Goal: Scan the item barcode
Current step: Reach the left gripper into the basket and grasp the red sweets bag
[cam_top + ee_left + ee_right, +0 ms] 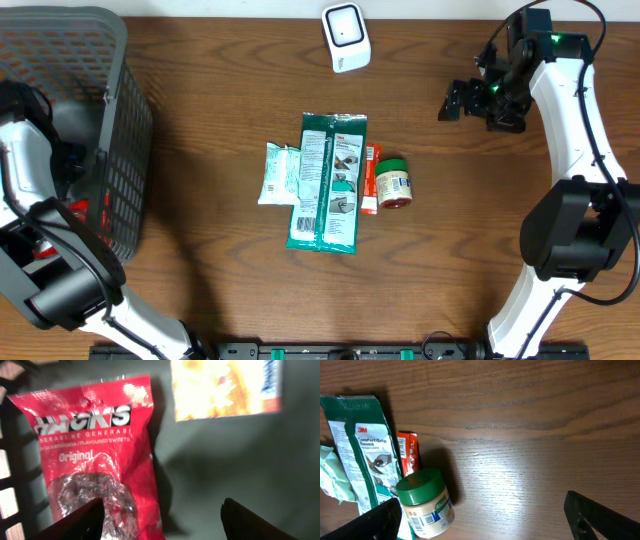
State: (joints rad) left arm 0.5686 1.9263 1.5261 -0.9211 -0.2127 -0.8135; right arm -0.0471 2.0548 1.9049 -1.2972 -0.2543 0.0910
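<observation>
Left end effector (162, 505): spread, empty, inside the basket (130, 150) at frame left, above a red sweets bag (95, 460).
Right end effector (482, 510): spread, empty, upper right.
Jar (393, 183): middle of the counter (220, 60), lower left of the right end effector, which is the nearer arm; likely on its side, lid toward the scanner (346, 37).

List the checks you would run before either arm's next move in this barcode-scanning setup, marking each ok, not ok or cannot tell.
1. The left gripper is open and empty: ok.
2. The red sweets bag lies ungripped in the basket: ok.
3. The right gripper is open and empty: ok.
4. The scanner stands unobstructed: ok.
5. The jar shows a barcode on its label: ok.
6. An item is held ready for scanning: not ok.
</observation>
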